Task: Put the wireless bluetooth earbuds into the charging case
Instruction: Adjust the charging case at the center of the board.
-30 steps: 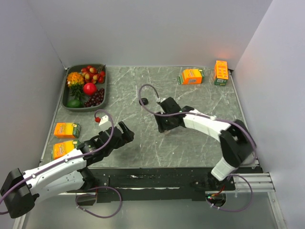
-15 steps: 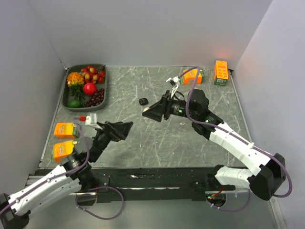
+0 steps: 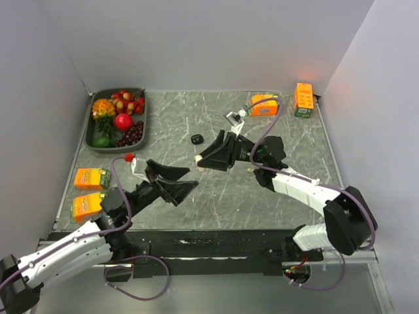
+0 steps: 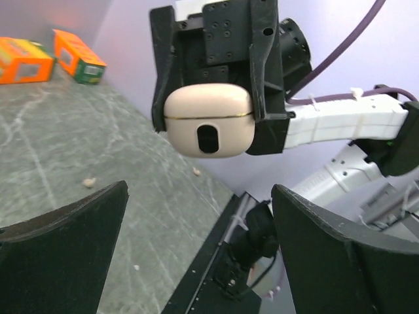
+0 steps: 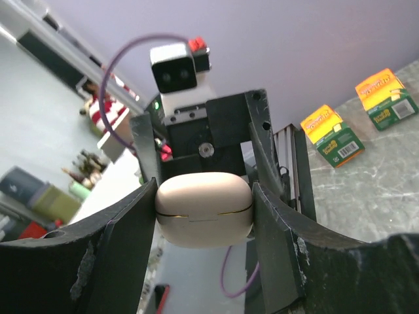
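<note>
**Closed case held up between the arms, no bud in it yet**
Above the grey marbled tabletop (image 3: 294, 131), the right gripper (image 3: 206, 156) has its jaws pinching the sides of the cream oval plastic charging case (image 4: 208, 121). The left gripper (image 3: 192, 178) faces the case with jaws spread wide. The step in hand looks like opening the case, so next its lid needs lifting. Tiny pale specks (image 4: 89, 182), possibly the white earbuds, lie on the tabletop.

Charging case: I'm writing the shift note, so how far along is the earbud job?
Done: the charging case is lifted off the table, clamped in the right claw. In hand: the open, empty left claw faces it. Left: the lid looks shut and no earbud is being held; small pale pieces on the table may be buds, too small to tell.
</note>
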